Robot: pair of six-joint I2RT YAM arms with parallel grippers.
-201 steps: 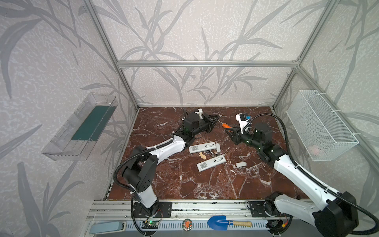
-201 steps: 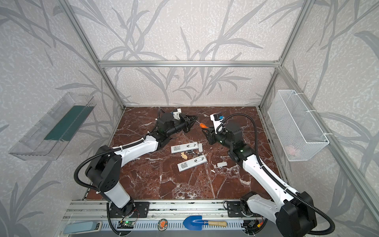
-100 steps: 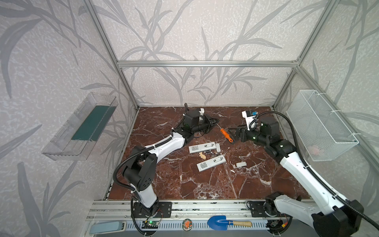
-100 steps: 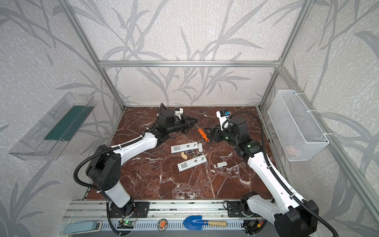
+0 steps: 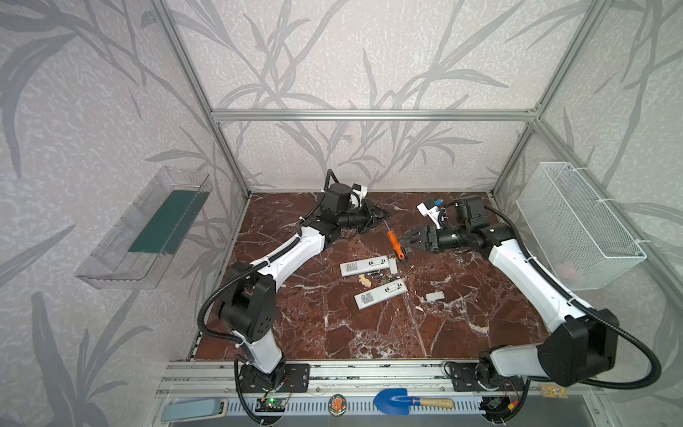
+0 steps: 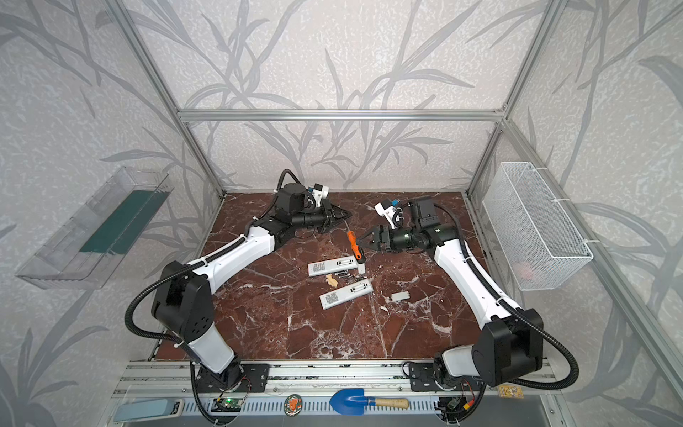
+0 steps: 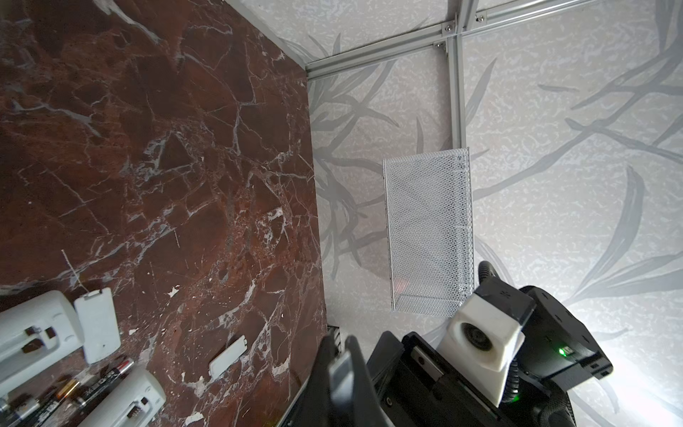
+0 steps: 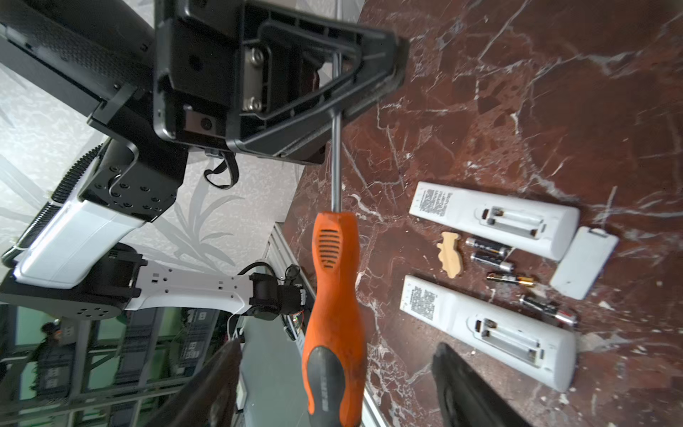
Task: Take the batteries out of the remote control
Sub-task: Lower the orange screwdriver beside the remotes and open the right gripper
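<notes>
Two white remote controls (image 5: 364, 266) (image 5: 380, 294) lie mid-table with their open compartments empty (image 8: 495, 218). Several batteries (image 8: 493, 260) (image 5: 377, 274) lie loose on the marble between them. My left gripper (image 5: 380, 216) (image 7: 343, 355) is shut on the thin metal shaft of an orange screwdriver (image 8: 334, 281) (image 5: 394, 246). My right gripper (image 5: 406, 242) (image 8: 336, 349) is open, with its fingers on either side of the screwdriver's handle end and not touching it.
One white battery cover (image 8: 584, 260) lies beside the far remote, and another (image 5: 434, 295) lies to the right of the near one. A small beige piece (image 5: 365, 281) sits by the batteries. A wire basket (image 5: 576, 225) hangs on the right wall and a clear tray (image 5: 148, 229) on the left wall.
My right gripper has opened and let go of the screwdriver handle. The left gripper has stayed shut near the back of the table, now alone on the screwdriver.
</notes>
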